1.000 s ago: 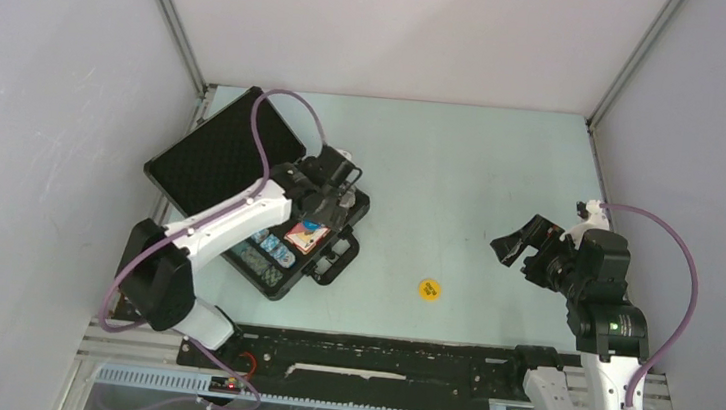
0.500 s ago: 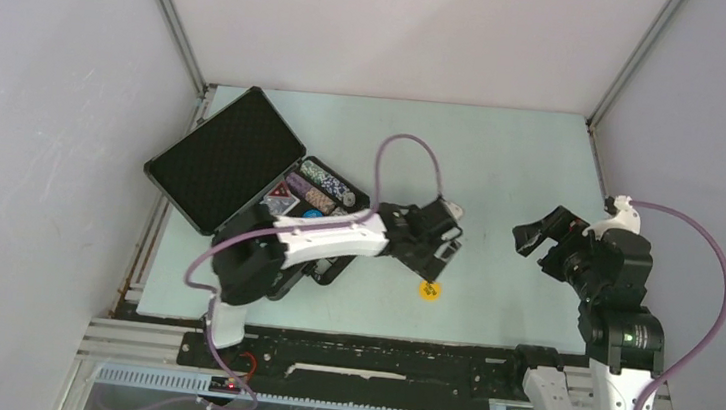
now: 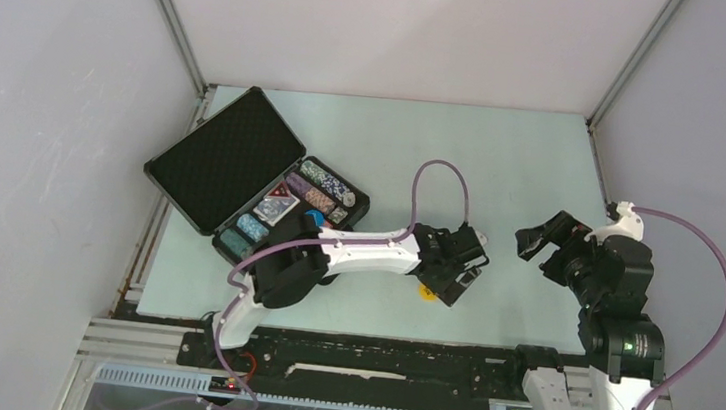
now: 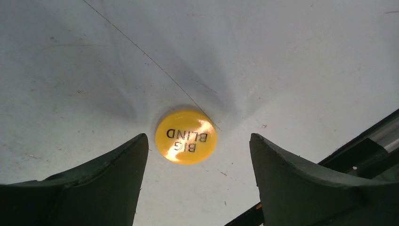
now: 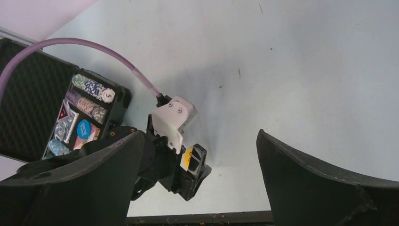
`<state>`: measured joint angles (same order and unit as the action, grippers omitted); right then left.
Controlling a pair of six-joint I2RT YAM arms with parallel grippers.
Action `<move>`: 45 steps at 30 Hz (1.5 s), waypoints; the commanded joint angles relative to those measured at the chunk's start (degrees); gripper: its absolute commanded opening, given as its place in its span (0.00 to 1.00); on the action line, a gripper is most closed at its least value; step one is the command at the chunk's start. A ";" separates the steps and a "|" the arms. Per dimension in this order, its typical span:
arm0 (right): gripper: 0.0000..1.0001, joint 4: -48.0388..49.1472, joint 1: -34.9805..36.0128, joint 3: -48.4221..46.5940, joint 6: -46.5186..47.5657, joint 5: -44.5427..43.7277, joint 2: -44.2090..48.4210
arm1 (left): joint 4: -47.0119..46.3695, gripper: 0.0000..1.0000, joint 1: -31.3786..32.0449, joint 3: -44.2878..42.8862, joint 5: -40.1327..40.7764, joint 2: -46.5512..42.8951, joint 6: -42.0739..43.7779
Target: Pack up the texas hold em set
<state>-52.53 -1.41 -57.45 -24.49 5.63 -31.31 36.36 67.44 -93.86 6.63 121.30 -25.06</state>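
Observation:
A yellow disc [image 4: 186,136] marked BIG BLIND lies flat on the pale table. My left gripper [image 4: 197,141] hovers over it, open, one finger on each side and neither touching it. In the top view the left gripper [image 3: 460,278] covers part of the yellow disc [image 3: 424,292]. The black briefcase [image 3: 223,156] stands open at the left. Its tray holds rows of poker chips [image 3: 326,183], a blue disc [image 3: 313,217] and cards. My right gripper [image 3: 540,237] hangs open and empty above the table, to the right of the left gripper.
The left arm's purple cable [image 3: 442,173] loops above the table's middle. A black rail [image 3: 375,352] runs along the near edge, close to the yellow disc. Grey walls close in the table on three sides.
My left arm has swung from over the briefcase to the right and now sits over the yellow disc. The right gripper has drifted slightly to the right.

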 commanded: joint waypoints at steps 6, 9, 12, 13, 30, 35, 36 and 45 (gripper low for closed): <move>1.00 0.59 -0.24 0.66 1.16 -0.58 0.71 | 3.38 0.82 0.19 -2.91 0.63 2.25 0.30; 1.00 0.78 -0.18 0.93 1.19 -0.53 0.81 | 3.85 0.77 0.15 -3.59 -0.04 2.84 0.77; 1.00 0.85 -0.17 1.15 1.24 -0.20 0.93 | 3.89 0.73 0.15 -3.86 -0.39 3.22 0.81; 1.00 0.85 -0.22 1.20 1.22 -0.14 0.83 | 3.89 0.71 0.19 -3.99 -0.43 3.32 0.82; 1.00 1.01 -0.17 1.35 1.22 0.08 1.22 | 4.77 0.41 -0.25 -1.27 3.18 -1.86 2.04; 1.00 1.12 -0.22 1.56 1.34 0.10 1.26 | 4.07 0.37 -2.16 3.94 4.89 -9.49 2.56; 1.00 1.12 -0.18 1.53 1.26 0.09 1.26 | 3.95 0.37 -2.78 5.22 5.29 -11.19 2.49; 1.00 1.52 -0.22 1.82 1.28 0.62 1.08 | 1.06 0.67 -5.14 11.00 -2.88 -15.37 2.00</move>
<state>-52.51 -1.41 -55.75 -24.32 6.00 -30.39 39.51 61.17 -83.42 8.43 105.60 -23.00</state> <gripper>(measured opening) 0.993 0.603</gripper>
